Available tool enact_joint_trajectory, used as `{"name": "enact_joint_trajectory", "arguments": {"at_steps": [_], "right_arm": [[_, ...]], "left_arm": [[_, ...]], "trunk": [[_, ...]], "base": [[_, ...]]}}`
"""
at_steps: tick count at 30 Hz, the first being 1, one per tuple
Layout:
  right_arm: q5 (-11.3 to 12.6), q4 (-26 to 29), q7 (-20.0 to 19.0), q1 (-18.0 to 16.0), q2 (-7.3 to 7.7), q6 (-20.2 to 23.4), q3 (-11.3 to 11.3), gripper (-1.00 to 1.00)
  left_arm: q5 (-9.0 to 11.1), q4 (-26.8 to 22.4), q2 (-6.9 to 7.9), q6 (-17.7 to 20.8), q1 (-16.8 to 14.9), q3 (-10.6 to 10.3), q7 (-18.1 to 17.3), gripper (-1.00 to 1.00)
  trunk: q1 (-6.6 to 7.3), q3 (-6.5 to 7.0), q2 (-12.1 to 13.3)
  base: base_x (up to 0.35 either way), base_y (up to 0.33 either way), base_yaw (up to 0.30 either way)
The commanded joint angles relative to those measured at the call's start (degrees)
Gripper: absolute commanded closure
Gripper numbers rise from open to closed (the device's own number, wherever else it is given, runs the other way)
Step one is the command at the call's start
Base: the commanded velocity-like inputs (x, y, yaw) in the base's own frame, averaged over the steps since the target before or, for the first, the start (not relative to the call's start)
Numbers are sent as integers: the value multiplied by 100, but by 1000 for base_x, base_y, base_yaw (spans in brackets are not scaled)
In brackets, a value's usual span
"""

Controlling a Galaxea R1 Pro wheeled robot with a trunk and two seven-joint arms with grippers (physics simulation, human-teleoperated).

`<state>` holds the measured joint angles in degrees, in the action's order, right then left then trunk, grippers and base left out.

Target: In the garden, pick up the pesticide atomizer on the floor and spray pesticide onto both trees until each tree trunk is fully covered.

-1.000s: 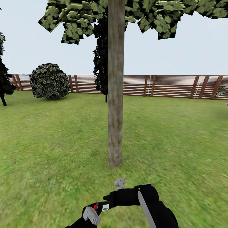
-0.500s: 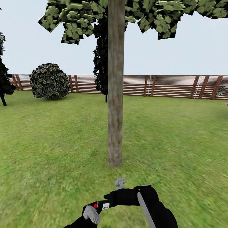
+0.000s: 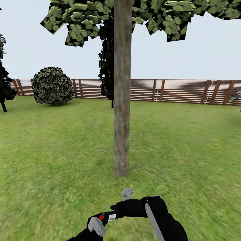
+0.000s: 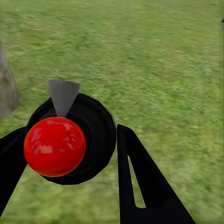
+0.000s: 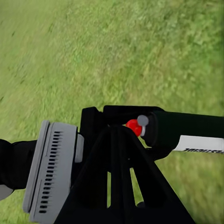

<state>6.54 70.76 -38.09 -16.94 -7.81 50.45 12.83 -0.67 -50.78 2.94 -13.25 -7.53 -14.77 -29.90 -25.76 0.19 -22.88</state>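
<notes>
The small black cylinder-shaped pesticide atomizer point(image 3: 115, 214) with a red button and a white label is sitting low in the head view, held between the two arms just short of the tree. In the left wrist view the atomizer point(image 4: 70, 140) is showing as a black round body with a glossy red ball and a grey cone-shaped tip, lying between the left gripper's point(image 4: 65, 186) black fingers point(image 4: 140, 182), which are sitting close on either side of it; the actual contact is hard to make out. In the right wrist view the atomizer point(image 5: 182, 130) is crossing in front of the right gripper point(image 5: 116, 168), whose dark fingers are pressing together with no gap; whether they are pinching the sprayer I cannot tell.

The thick grey-brown mottled tree trunk point(image 3: 122, 90) is rising straight ahead from the green grass lawn point(image 3: 50, 150), its blocky green canopy point(image 3: 160, 16) being cut off by the frame. Behind are standing a round leafy bush point(image 3: 52, 85) and a brown slatted wooden fence point(image 3: 180, 91). A dark thin tree point(image 3: 106, 60) is partly hiding behind the trunk.
</notes>
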Motion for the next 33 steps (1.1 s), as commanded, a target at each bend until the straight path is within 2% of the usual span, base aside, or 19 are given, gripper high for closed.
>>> {"name": "enact_joint_trajectory", "arguments": {"at_steps": [1,33], "right_arm": [[58,0,32,-2,-1,45,-1,100],[66,-58,39,-2,-3,41,0,100]], "left_arm": [[-3,1,4,-28,-3,-14,3,100],[-3,-151,5,-20,-3,-26,1,100]], "trunk": [[-2,-2,-4],[-2,-2,-4]], "base": [[0,0,0],[0,0,0]]}}
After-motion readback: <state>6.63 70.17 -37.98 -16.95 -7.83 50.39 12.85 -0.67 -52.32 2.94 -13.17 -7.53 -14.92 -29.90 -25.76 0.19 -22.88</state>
